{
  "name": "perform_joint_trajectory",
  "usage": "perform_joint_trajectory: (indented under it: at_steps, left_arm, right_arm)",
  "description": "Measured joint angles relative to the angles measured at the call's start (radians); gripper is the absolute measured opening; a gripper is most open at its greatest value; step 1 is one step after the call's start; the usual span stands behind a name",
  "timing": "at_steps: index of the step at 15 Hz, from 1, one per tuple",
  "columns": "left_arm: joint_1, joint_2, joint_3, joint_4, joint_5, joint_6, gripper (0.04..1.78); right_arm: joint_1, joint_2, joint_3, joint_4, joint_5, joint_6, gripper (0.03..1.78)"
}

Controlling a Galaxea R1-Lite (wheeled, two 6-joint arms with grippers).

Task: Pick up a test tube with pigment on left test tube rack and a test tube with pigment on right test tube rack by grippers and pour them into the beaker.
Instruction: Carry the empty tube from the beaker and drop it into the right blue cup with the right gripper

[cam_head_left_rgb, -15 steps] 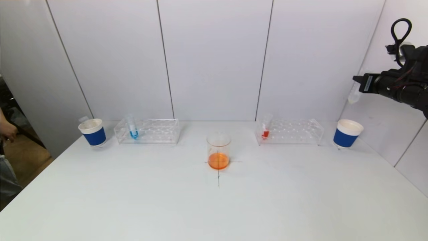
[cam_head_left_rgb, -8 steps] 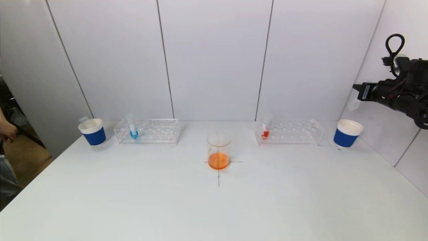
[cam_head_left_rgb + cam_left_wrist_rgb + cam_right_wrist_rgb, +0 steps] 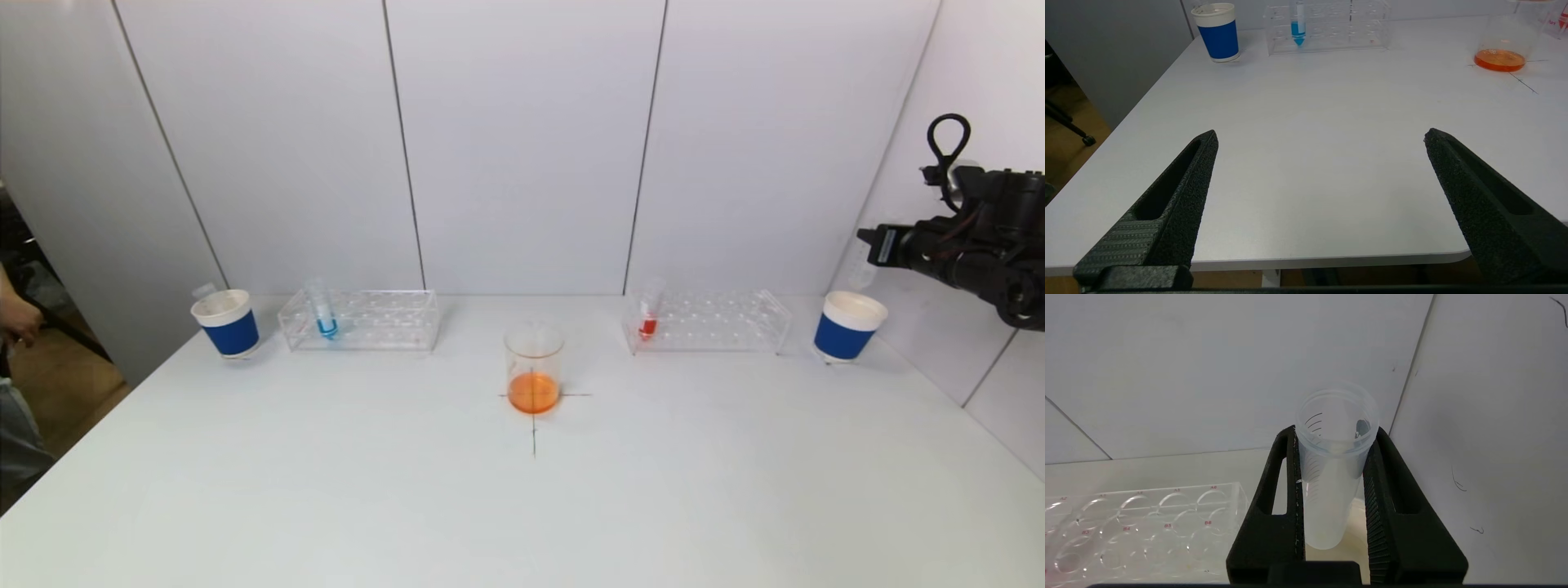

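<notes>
Empty tube pinched above the right cup

My left claw (image 3: 1318,136) hangs spread over the near tabletop (image 3: 522,506); farther, the beaker (image 3: 534,368) holds orange liquid; beyond, my right claw (image 3: 1333,437) pinches an empty test tube (image 3: 1333,465) above the right blue cup (image 3: 847,326).

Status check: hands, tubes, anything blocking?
Right hand shut on empty tube, above right cup. Left hand open, low. Beaker unobstructed.
</notes>
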Motion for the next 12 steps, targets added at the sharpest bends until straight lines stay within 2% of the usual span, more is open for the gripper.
perform_joint_trajectory:
  at_steps: [5,9,12]
  left_arm:
    - [0.000,0.000,0.000,0.000,0.000,0.000,1.76]
    - [0.000,0.000,0.000,0.000,0.000,0.000,1.76]
    - [0.000,0.000,0.000,0.000,0.000,0.000,1.76]
  right_arm:
    - [-0.012,0.026,0.026,-0.016,0.000,-0.003,0.48]
    - [-0.019,0.049,0.091,-0.141,0.000,-0.006,0.48]
    - [-0.021,0.064,0.129,-0.163,0.000,-0.005,0.48]
